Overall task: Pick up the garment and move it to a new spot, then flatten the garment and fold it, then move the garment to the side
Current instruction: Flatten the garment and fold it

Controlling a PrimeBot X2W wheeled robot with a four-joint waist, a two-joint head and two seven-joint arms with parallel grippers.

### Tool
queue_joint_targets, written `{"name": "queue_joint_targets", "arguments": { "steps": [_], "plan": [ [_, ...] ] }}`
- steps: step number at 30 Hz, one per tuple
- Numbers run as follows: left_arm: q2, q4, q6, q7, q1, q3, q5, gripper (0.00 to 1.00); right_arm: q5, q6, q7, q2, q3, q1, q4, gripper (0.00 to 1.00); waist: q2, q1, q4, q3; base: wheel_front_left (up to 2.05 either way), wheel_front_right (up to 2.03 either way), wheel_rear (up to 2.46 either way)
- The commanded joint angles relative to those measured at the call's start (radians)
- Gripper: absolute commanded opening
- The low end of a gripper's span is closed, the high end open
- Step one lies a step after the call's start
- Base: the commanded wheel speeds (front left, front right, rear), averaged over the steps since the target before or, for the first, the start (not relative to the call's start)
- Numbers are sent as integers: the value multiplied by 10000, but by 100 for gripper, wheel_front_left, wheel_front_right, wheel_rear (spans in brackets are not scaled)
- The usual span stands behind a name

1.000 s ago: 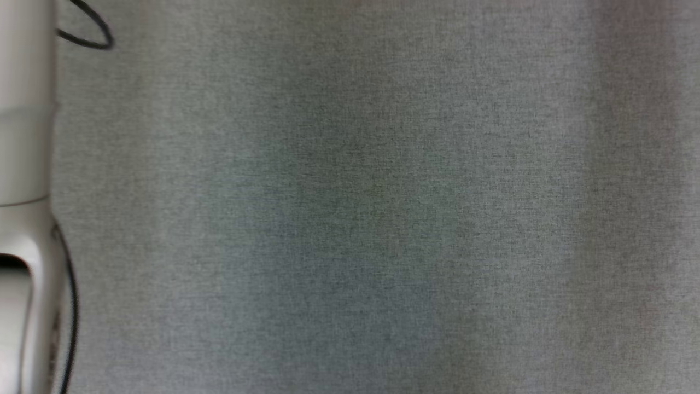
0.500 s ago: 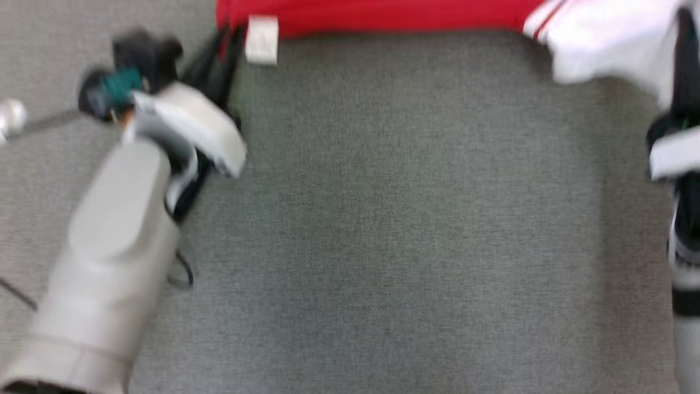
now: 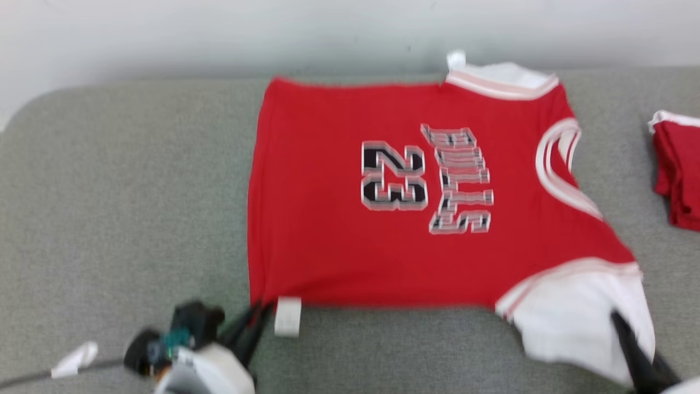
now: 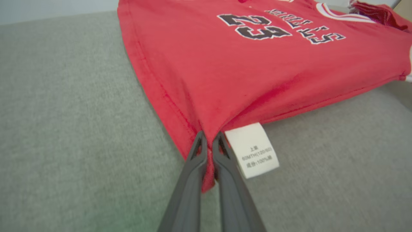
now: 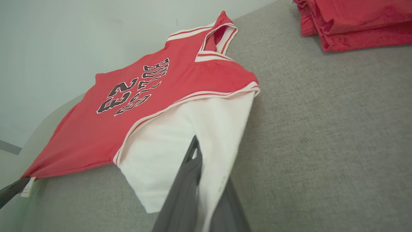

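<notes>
The garment (image 3: 328,219) is a red jersey with "23" and white sleeves, spread on the grey padded surface (image 3: 109,191), hem to the left and collar to the right. My left gripper (image 3: 260,314) is shut on the near hem corner, beside a white care label (image 3: 287,316). The left wrist view shows its fingers (image 4: 209,140) pinching the red cloth (image 4: 257,71) next to the label (image 4: 252,149). My right gripper (image 3: 618,317) is shut on the near white sleeve (image 3: 579,317). In the right wrist view its fingers (image 5: 194,148) clamp that sleeve (image 5: 167,154), slightly lifted.
A folded pile of red garments (image 3: 678,175) lies at the right edge, also in the right wrist view as a red pile (image 5: 354,22). A pale wall (image 3: 219,33) runs behind the surface, whose far left corner is rounded. Bare grey padding spreads left of the jersey.
The head camera has tilted up: from bare grey surface, to the jersey's near edge, to the whole jersey now. Both grippers stay shut on the cloth.
</notes>
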Motion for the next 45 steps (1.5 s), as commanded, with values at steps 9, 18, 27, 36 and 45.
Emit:
{"name": "queue_joint_targets", "arguments": {
  "steps": [9,18,27,36,45],
  "plan": [
    [1379,-4193,1344,2078,3590,-54,-559,0,-442,-2,1210,-251,-560,2963,-1494,0,0,4,62,-546,0,0,0],
    [2138,-5836,1285,3967,3123,208,-1247,0,-423,-2,3196,-608,-940,2330,-2275,0,0,4,169,-107,0,0,0],
    [1851,-5363,555,6412,675,-12,-2454,0,-721,-2,5838,-1195,-838,-288,-2094,0,0,4,339,227,0,0,0],
    [1155,-3991,499,7612,-1374,222,-3353,0,-1316,-2,6373,-1070,-473,-2400,-1038,19,0,4,346,818,0,0,0],
    [1044,-3158,701,6977,-1320,583,-3358,100,-1191,-2,4975,-1098,-142,-2885,-784,100,0,4,162,765,0,0,0]
  ]
}}
